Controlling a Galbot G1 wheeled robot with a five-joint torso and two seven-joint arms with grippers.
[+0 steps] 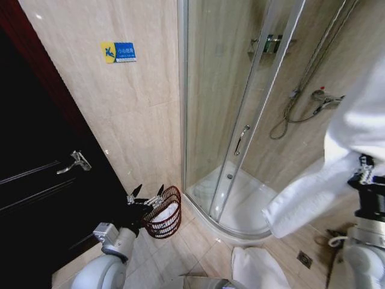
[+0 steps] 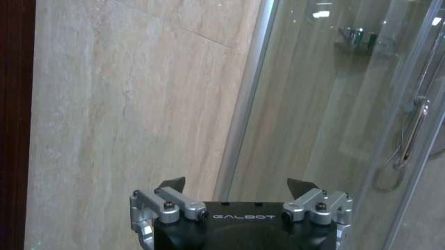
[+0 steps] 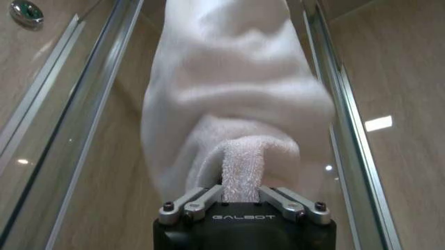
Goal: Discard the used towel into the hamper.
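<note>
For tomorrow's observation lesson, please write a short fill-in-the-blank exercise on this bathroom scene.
1. The right gripper is shut on a white ____.
2. The left gripper hovers open beside the wire ____, on the floor near the shower enclosure.
3. The door on the robot's left is ____ in colour.

Missing words: towel; hamper; dark.

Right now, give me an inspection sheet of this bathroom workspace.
Surface: beige tiled floor, with a drain.
Job's things: white towel pinched in the right gripper; hamper beside the shower, something white inside.
Clutter: another white towel on the floor.
Grippers: left gripper jaws open, empty, near the hamper.
Cables: shower hose on the wall.
Surroundings: glass shower enclosure, dark door, blue wall sign.
</note>
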